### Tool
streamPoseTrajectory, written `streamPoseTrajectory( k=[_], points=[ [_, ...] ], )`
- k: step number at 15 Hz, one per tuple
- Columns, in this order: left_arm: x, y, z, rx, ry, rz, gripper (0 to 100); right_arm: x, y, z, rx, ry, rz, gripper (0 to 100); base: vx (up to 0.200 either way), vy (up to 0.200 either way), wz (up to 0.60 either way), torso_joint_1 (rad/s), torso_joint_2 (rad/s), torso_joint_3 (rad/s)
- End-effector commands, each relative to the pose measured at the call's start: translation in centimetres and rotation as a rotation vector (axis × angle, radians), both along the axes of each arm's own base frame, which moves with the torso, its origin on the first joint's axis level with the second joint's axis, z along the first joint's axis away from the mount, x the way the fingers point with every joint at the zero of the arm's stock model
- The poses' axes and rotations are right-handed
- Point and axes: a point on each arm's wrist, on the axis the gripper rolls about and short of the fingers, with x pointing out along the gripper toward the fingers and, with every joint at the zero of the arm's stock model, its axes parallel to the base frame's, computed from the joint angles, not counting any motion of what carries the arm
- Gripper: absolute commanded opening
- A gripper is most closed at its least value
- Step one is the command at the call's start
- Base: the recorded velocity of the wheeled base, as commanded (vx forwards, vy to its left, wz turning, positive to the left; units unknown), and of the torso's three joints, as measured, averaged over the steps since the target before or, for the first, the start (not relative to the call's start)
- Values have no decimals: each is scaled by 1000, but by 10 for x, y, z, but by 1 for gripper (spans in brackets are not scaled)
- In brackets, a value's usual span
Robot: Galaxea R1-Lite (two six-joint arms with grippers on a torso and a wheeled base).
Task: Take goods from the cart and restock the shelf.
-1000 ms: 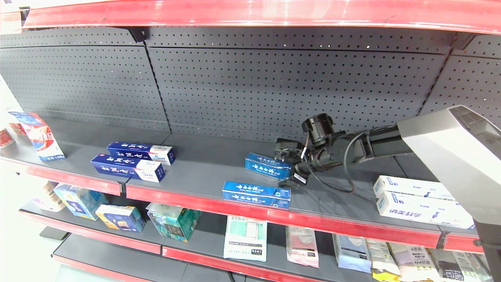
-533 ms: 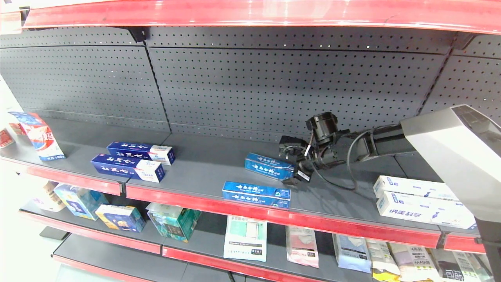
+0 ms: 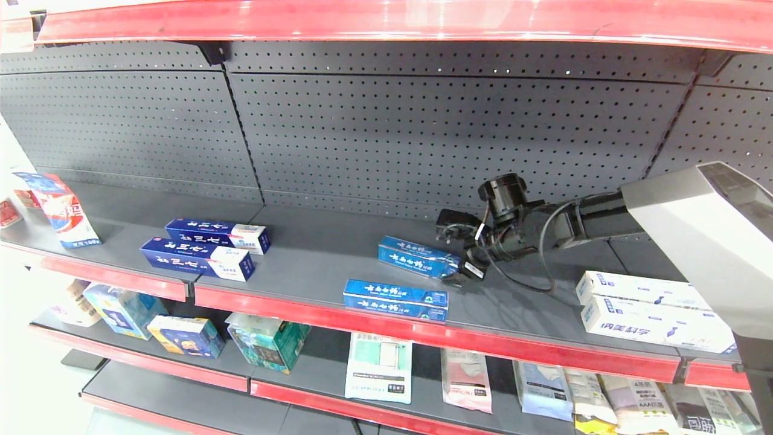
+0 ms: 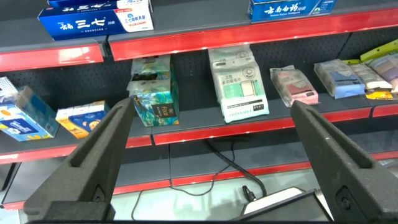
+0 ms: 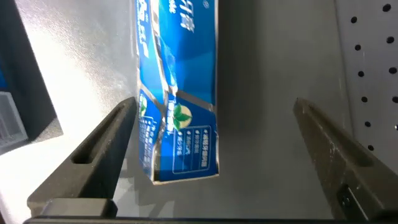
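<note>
Right gripper (image 3: 453,257) spread wide around one end of a blue box, no grip; left gripper (image 4: 211,109) wide open, holding nothing.
Left gripper sits low, facing the lower tiers of packets. Front blue box (image 3: 395,299) lies flat at the shelf (image 3: 326,254) edge, white characters on blue, too small to read. Behind it the blue box (image 3: 416,256), same white lettering and a small leaf mark, lies flat, its end between the right fingers, just beside one. Pegboard (image 3: 423,133) at the back.

On the shelf (image 3: 314,241): left boxes (image 3: 205,249); front box (image 3: 395,299) at the edge; middle box (image 3: 410,254) behind it, right end inside the right gripper (image 3: 452,251), apparently untouched; right boxes (image 3: 649,311) beyond.
</note>
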Motion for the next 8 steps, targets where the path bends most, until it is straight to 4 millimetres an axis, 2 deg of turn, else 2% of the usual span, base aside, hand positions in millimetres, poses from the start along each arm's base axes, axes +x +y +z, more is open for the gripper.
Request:
streamPoseTrajectory(
  k=[1, 8],
  points=[
    [0, 0, 0, 1, 2, 0, 100, 2, -2, -3, -1, 4, -6, 100, 0, 0, 0, 0, 0, 0],
    [0, 0, 0, 1, 1, 0, 100, 7, -7, -2, -2, -7, -26, 100, 0, 0, 0, 0, 0, 0]
  ],
)
